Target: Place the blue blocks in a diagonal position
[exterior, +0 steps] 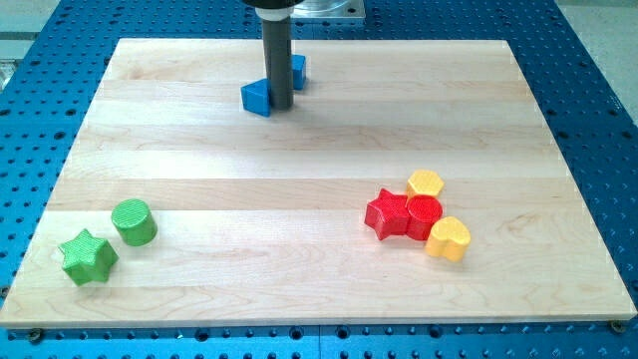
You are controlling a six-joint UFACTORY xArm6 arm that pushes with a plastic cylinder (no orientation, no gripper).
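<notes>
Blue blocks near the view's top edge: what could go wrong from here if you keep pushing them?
1. My tip stands between the blue triangular block and the other blue block, whose shape the rod partly hides, so a push may go off line.
2. Both sit near the board's top edge; a push upward could slide one off.

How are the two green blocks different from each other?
The green star block has points around its edge; the green round block is a smooth cylinder. The star sits nearer the view's bottom left corner, the round one up and to its right. Both are the same green and sit close together.
</notes>
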